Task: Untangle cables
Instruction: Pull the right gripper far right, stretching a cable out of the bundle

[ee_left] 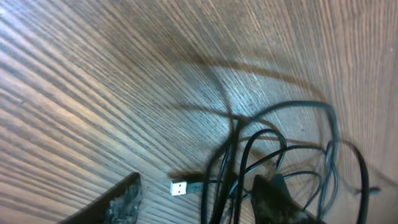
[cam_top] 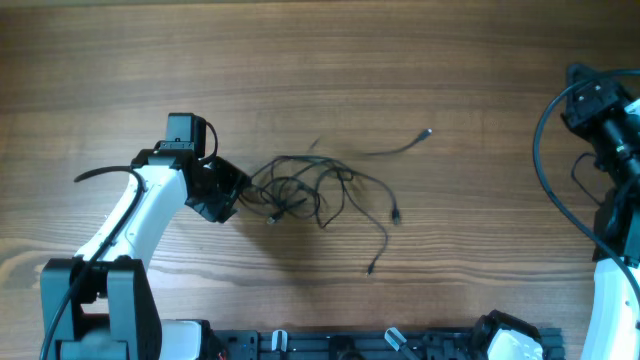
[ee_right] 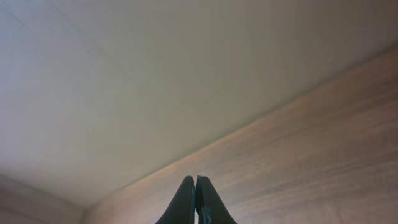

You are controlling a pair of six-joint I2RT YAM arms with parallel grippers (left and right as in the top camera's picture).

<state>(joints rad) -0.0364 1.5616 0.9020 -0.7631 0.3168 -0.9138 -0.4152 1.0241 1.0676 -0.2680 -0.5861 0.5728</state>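
**Left gripper at the knot's edge, jaws apart; right gripper idle and well apart.**

The cables [cam_top: 300, 188] lie mid-table [cam_top: 400, 60] as a loose knot whose long axis runs left to right. Thin tails trail off from it to the right and toward the robot's side. The left gripper [cam_top: 232, 192] sits just beside the knot's left end and points into it, so it is by far the nearer. Its jaws stand apart. In the wrist view several strands and a silver plug [ee_left: 180, 187] lie in the gap between them, and nothing appears pinched. The right gripper [ee_right: 196, 199] is clenched on nothing, off at the table's far right edge. Judgement: the coming move depends on which strand the left jaws close over, since several cross there.
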